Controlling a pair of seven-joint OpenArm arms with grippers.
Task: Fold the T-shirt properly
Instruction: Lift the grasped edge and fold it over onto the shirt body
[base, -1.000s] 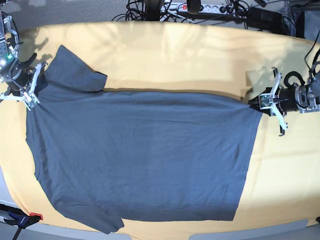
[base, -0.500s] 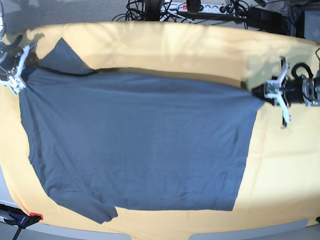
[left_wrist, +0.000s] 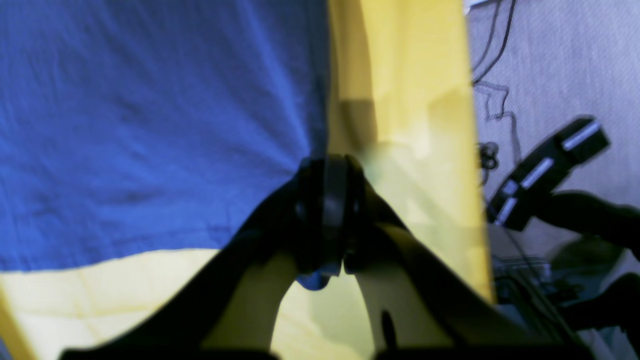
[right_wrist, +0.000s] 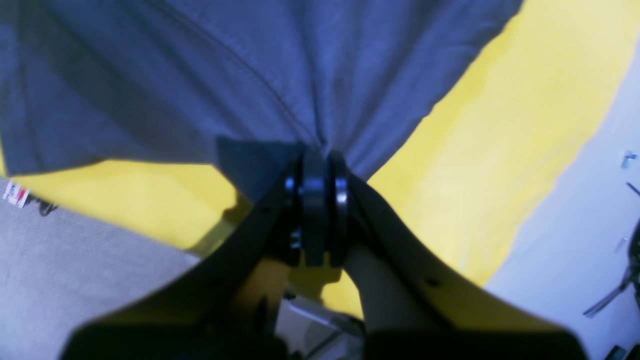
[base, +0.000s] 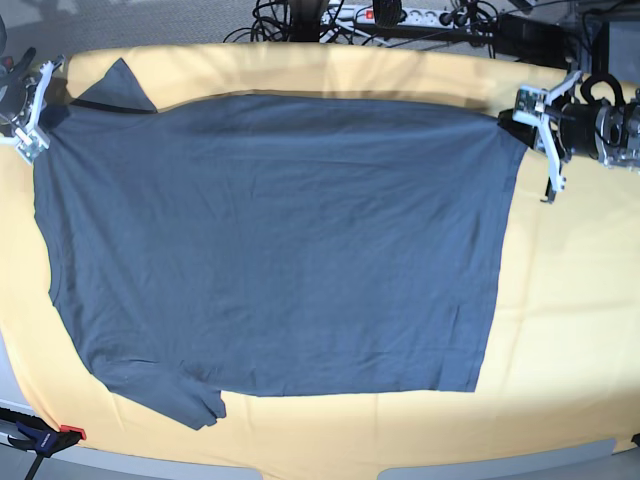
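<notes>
The dark slate-grey T-shirt lies spread across the yellow cloth, with its hem to the right and its sleeves to the left. One sleeve points to the far left corner, the other lies near the front edge. My left gripper is shut on the shirt's far hem corner; in the left wrist view the fabric fans out from the shut jaws. My right gripper is shut on the shirt at the far shoulder, and the right wrist view shows cloth bunched between its fingers.
Cables and a power strip lie behind the table's far edge. A blue and red clamp sits at the front left corner. Bare yellow cloth runs along the right side and the front edge.
Both grippers have carried the shirt's far edge toward the back of the table. They have also lifted it higher, and the shirt now reaches almost to the far edge.
</notes>
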